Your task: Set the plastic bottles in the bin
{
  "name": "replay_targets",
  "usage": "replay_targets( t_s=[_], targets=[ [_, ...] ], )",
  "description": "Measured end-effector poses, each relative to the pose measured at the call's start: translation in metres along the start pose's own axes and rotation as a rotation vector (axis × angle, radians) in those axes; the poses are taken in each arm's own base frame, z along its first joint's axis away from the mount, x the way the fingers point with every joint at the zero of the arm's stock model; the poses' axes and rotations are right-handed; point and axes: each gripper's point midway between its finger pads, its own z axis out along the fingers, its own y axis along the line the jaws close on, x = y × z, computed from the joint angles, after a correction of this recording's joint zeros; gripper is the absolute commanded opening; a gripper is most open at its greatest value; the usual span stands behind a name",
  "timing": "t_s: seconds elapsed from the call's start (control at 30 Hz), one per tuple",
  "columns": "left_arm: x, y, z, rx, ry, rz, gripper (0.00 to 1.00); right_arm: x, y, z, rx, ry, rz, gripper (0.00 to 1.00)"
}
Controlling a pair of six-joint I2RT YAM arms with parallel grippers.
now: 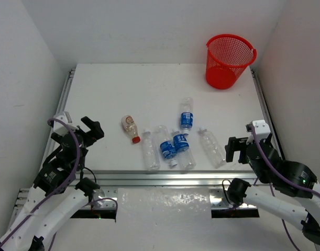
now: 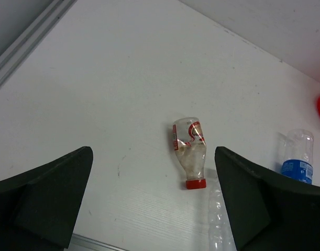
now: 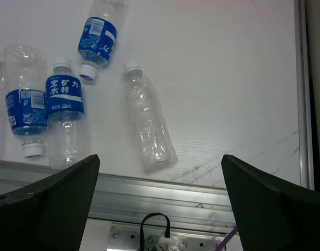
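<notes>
All six plastic bottles (image 1: 186, 117) are lying flat on the worktop (image 1: 112, 83), bunched low in the middle of the top view. The bin (image 1: 222, 70) stands well apart from them in the upper right corner. Nothing's in hand: the left fingers (image 2: 50, 198) and the right fingers (image 3: 269, 204) are both spread wide, with only worktop and loose bottles showing between them.

Handling-wise I'd call these featherweight. They look empty, though clear plastic on white makes that hard to be sure of. The walls are thin, so a hard squeeze will dent them. Being round and smooth, they'll roll or squirt out if pinched off-centre. I'd close across the body around the middle, square to the long axis. The shoulder near the cap is likely stiffer if the belly caves.

The easiest picks are the loners: the red-cap bottle (image 2: 190, 151), centre of the left wrist view, and the unlabelled bottle (image 3: 148, 125), mid-frame in the right wrist view. Two blue-label bottles (image 1: 166, 147) low centre lie right against each other, with another clear one (image 1: 150, 150) just beside them, so there's no finger room there.

Hard to see: the left wrist view has one blue-label bottle partly behind a finger at its right edge, and only a red sliver of the bin. From above, the bin's inside is mostly hidden by its own near wall.
</notes>
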Motion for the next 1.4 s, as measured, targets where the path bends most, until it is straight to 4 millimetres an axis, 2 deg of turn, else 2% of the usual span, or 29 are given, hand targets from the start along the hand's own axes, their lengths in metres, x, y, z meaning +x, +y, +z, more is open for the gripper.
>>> replay_targets(
  t_s=[0.27,0.43,0.57,0.67,0.8,0.97,1.07,1.23,1.33,1.37,1.4],
  targets=[
    [0.004,-0.002,0.003,-0.002,0.019,0.017,1.0,0.004,0.009,0.003,-0.05,-0.02,0.038,0.99],
    [0.019,-0.013,0.011,0.003,0.097,0.041,1.0,0.004,0.032,0.007,-0.144,-0.025,0.068,0.99],
    [0.046,-0.044,0.029,0.008,0.259,0.069,1.0,0.007,0.063,0.016,-0.234,0.023,0.054,0.99],
    [0.075,-0.059,0.05,-0.033,0.368,0.086,1.0,0.012,0.091,0.027,-0.3,0.072,0.034,0.99],
    [0.131,-0.063,0.081,-0.129,0.513,0.107,1.0,0.027,0.12,0.039,-0.387,0.128,0.016,0.99],
    [0.173,-0.063,0.111,-0.197,0.595,0.083,1.0,0.04,0.14,0.041,-0.47,0.162,0.013,0.99],
    [0.187,-0.069,0.128,-0.205,0.617,0.068,1.0,0.042,0.145,0.039,-0.505,0.165,0.018,0.99],
    [0.194,-0.085,0.151,-0.184,0.614,0.028,0.99,0.051,0.146,0.037,-0.534,0.162,0.025,0.99],
    [0.199,-0.088,0.16,-0.182,0.615,0.017,0.95,0.056,0.146,0.037,-0.542,0.161,0.027,0.99],
    [0.202,-0.088,0.162,-0.183,0.619,0.018,0.87,0.056,0.147,0.037,-0.546,0.163,0.027,0.99],
    [0.206,-0.088,0.165,-0.188,0.623,0.017,0.85,0.056,0.148,0.037,-0.551,0.164,0.027,0.99]
  ],
)
